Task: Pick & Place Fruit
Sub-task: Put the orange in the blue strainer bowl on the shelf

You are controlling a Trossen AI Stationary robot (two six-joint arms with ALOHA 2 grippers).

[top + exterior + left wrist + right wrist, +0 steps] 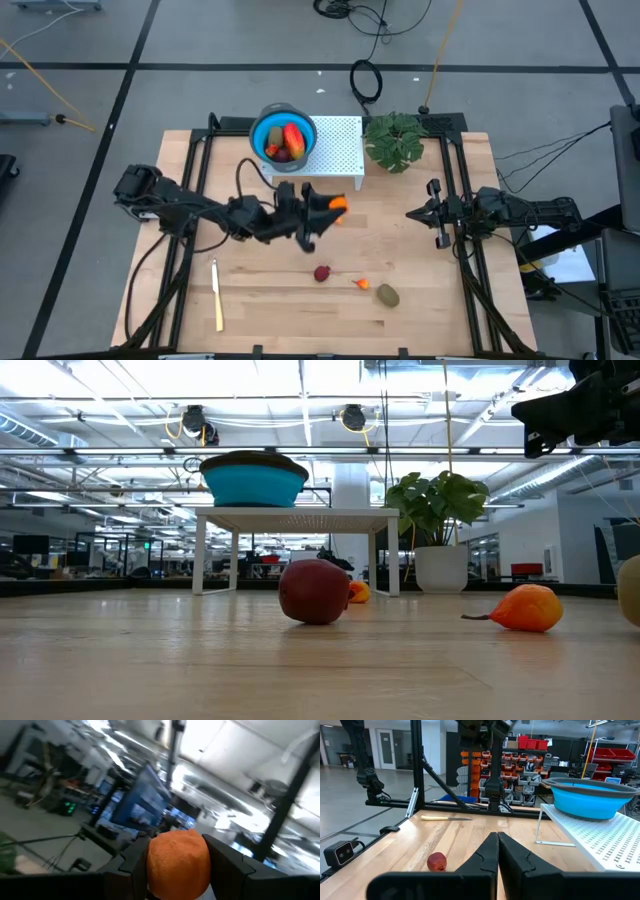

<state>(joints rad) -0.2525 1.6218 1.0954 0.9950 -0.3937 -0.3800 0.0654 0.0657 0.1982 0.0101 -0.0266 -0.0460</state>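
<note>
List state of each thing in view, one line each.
left claw: shut on orange fruit, raised near the white stand
right claw: shut, empty, idle at the table's right
blue bowl: on the stand, holding fruit
dark red ball: loose on table
two small orange pieces: loose on table
olive-brown oval: loose on table
knife: flat on table, untouched
plant: upright beside stand

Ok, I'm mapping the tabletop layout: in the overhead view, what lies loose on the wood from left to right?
Knife → dark red fruit → two small orange fruits → olive-brown fruit.
</note>
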